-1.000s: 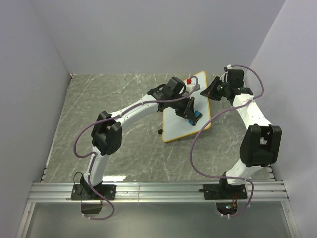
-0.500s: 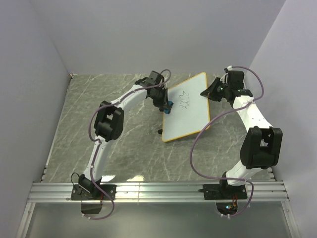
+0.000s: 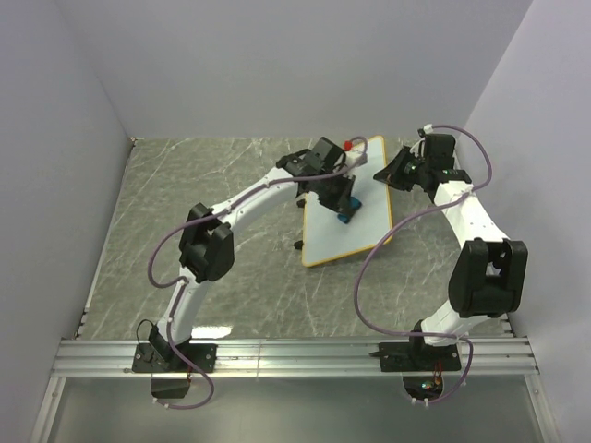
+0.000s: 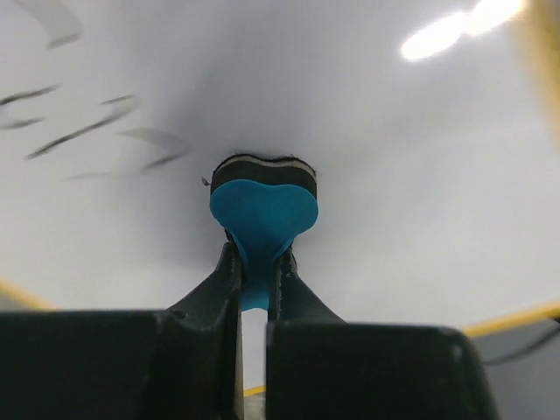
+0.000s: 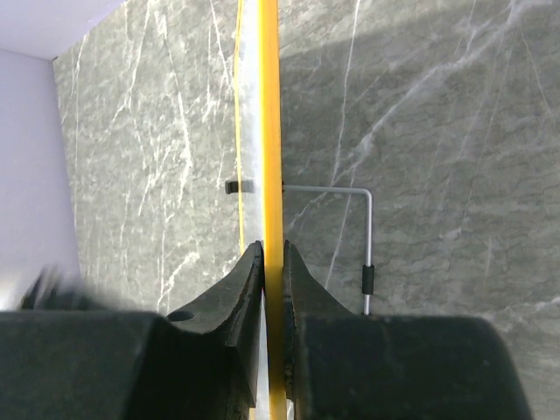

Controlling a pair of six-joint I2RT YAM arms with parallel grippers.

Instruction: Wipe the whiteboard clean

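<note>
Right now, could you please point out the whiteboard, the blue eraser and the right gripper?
whiteboard (image 3: 355, 235), top external view, bare white surface near its lower edge.
blue eraser (image 4: 262, 214), left wrist view, middle of its blue body.
right gripper (image 5: 273, 249), right wrist view, between fingertips clamping the board's orange rim.

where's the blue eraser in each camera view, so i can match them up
Top external: the eraser sits near the middle of the whiteboard.
Left wrist: centre of the picture, pressed against the white surface.
Right wrist: not in it.
Shared landmark: the orange-yellow rim of the board shows in all three views, at the lower right in the left wrist view and running up the middle in the right wrist view.
</note>
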